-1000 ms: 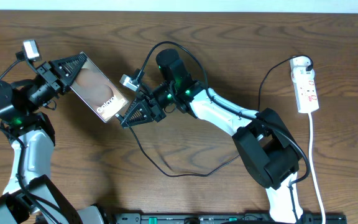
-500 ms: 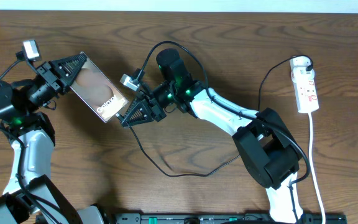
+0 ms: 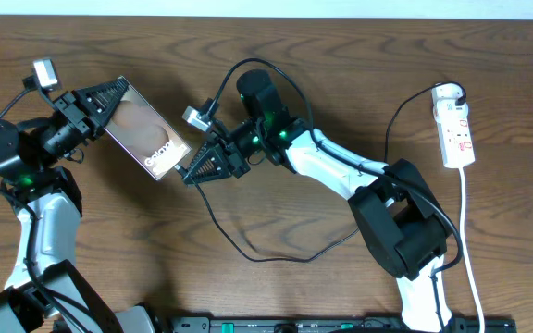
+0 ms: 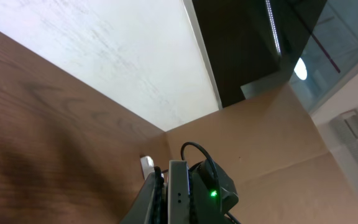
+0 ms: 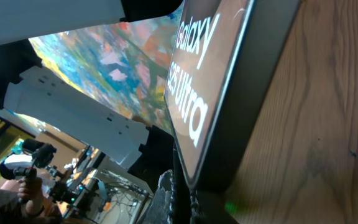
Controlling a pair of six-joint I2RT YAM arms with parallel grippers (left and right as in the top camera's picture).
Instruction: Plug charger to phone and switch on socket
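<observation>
From overhead: left gripper (image 3: 109,97) clamped shut on the upper-left end of the phone (image 3: 142,129), handset lying slantwise over the wooden table (image 3: 340,46), "Galaxy" lettering at its lower-right end. Just beside that end, right gripper (image 3: 189,174) pinched narrow on the charger (image 3: 248,257). Thin black cable leading out from under the fingers, looping across the table and up toward the socket (image 3: 457,125), which sits well apart at the right edge. From the left wrist: only the phone's thin edge (image 4: 178,193), end-on between dark fingers (image 4: 145,205), with the right arm (image 4: 213,186) and its green light beyond. From the right wrist: phone face (image 5: 216,93) in the upper middle of the view, "Galaxy S25 Ultra" readable, bare wood at right. At the bottom edge, a dark shape just below the phone's end, probably the charger's connector tip. Too dark to tell whether touching.
</observation>
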